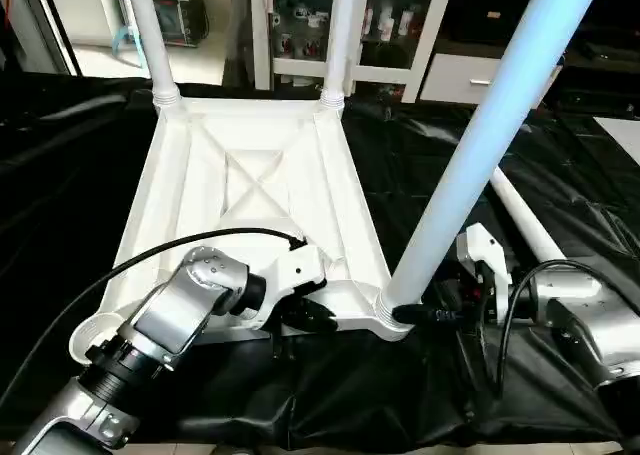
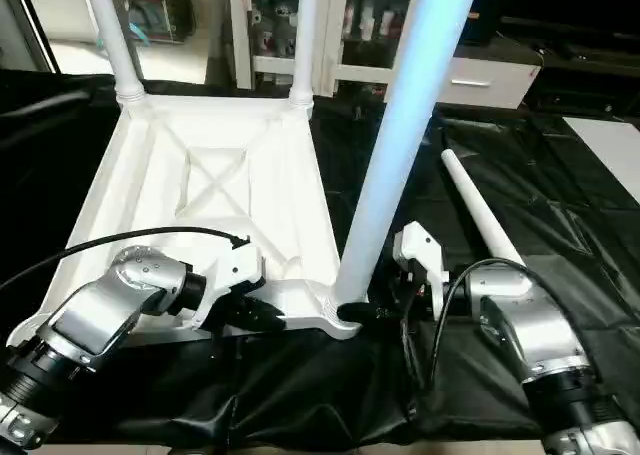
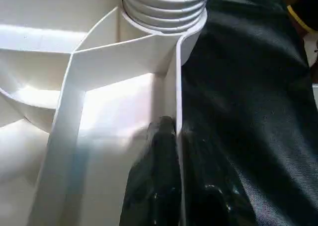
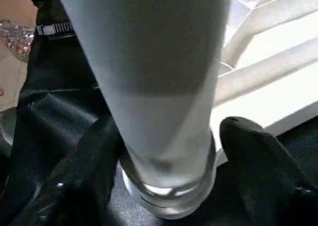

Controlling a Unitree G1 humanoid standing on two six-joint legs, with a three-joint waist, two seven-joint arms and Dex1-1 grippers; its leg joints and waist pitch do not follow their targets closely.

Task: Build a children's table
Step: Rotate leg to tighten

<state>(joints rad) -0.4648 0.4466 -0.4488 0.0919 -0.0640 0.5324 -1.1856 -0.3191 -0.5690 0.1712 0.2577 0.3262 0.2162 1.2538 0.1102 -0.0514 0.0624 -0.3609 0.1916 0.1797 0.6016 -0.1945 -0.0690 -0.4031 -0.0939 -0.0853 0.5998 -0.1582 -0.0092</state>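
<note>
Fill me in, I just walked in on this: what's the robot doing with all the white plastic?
It is building a children's table. The table top lies upside down on a black sheet, with two legs standing in the far corner sockets. The right gripper has its jaws around the base of a third leg in the near right socket, while the left gripper pinches the top's near rim. A fourth leg lies loose on the sheet, and the near left socket is empty.
</note>
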